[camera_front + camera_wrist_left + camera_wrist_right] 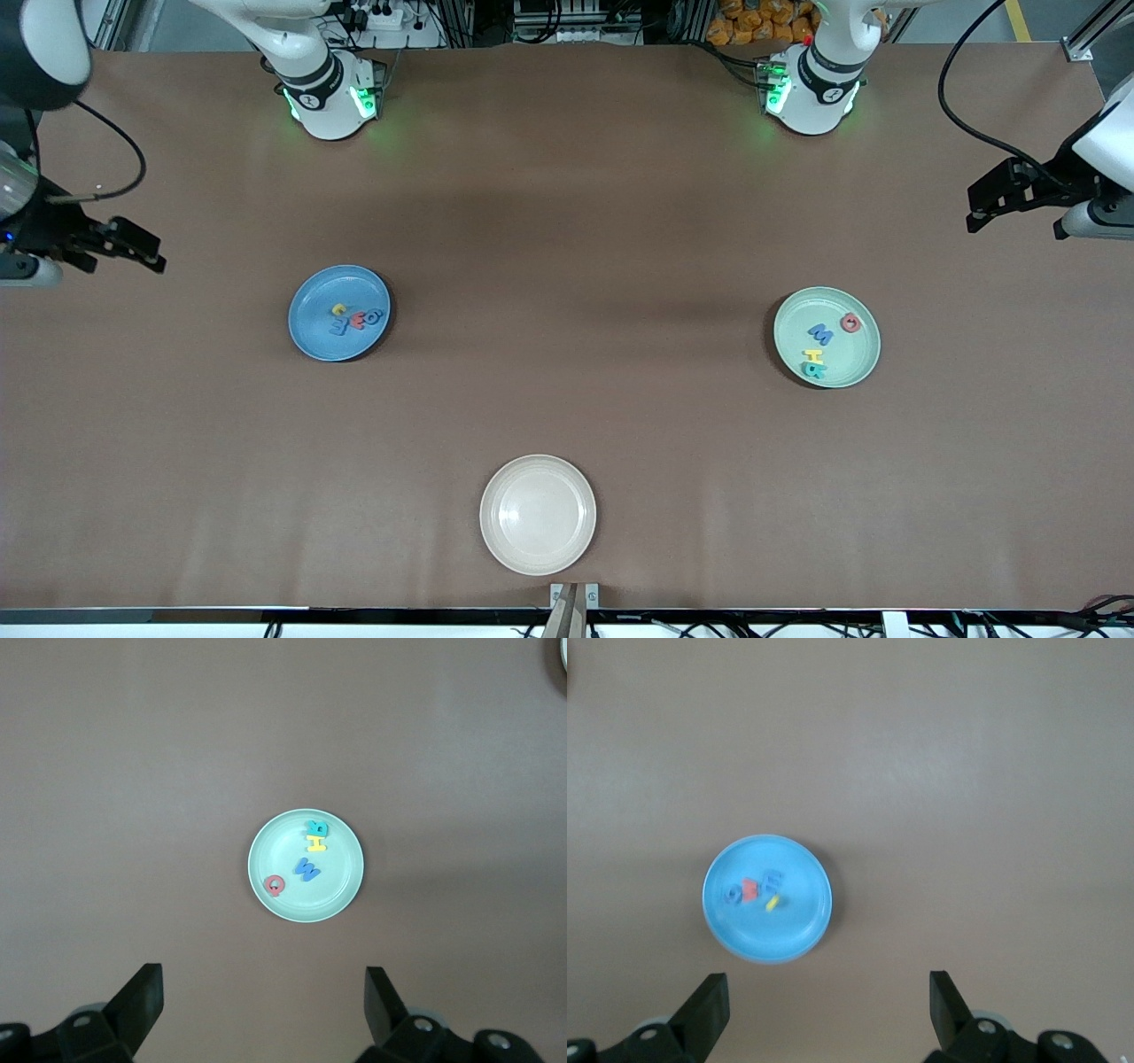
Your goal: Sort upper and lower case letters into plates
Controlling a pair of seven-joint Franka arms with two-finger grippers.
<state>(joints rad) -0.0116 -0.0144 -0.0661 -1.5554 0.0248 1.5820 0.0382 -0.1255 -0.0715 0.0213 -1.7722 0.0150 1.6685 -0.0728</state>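
I count three plates: one blue plate (pixel 312 335), one mint plate (pixel 858 359), one cream plate (pixel 537 515). Eight letters: four in the blue, four in the mint. Two grippers, one at each end edge.

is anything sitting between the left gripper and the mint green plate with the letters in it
Nothing visible does. The left gripper hangs open above the table at the left arm's end, and only bare brown table shows between its fingers and the mint green plate, where four letters lie.
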